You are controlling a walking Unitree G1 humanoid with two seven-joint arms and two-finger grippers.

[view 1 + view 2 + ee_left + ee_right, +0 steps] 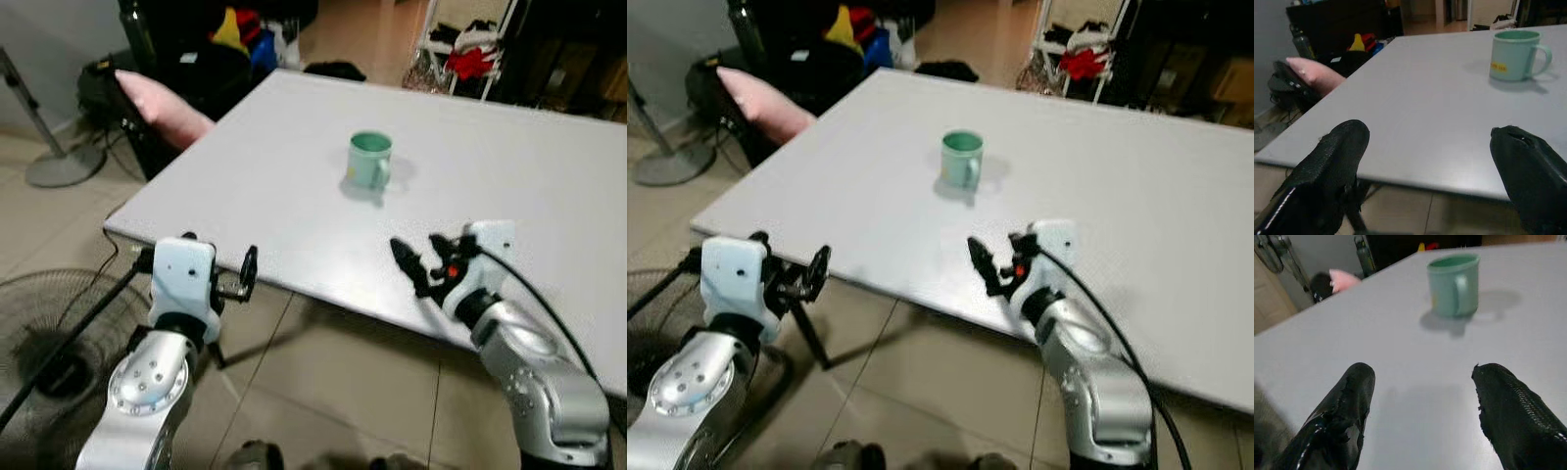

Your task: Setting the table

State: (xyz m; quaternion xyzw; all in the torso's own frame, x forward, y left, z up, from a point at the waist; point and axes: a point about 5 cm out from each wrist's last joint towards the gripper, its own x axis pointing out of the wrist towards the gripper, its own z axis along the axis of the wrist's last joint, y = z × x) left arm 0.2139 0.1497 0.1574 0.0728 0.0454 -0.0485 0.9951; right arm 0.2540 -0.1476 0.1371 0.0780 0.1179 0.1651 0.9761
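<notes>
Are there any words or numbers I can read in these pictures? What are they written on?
Green mug: a small yellow label on its side, in the left wrist view; the marks on it are too blurred to read.
White table: no writing.
Nothing else in the pictures carries readable words, numbers or signs.

- A pale grey table (509,166) with a smooth, flat top stands over a tiled floor (323,392), one corner pointing toward the robot's left.
- A mint-green mug (370,160) stands upright near the middle of the top, handle turned toward the near edge, a small yellow mark on its side.
- The mug casts a soft shadow on the surface beside it.
</notes>
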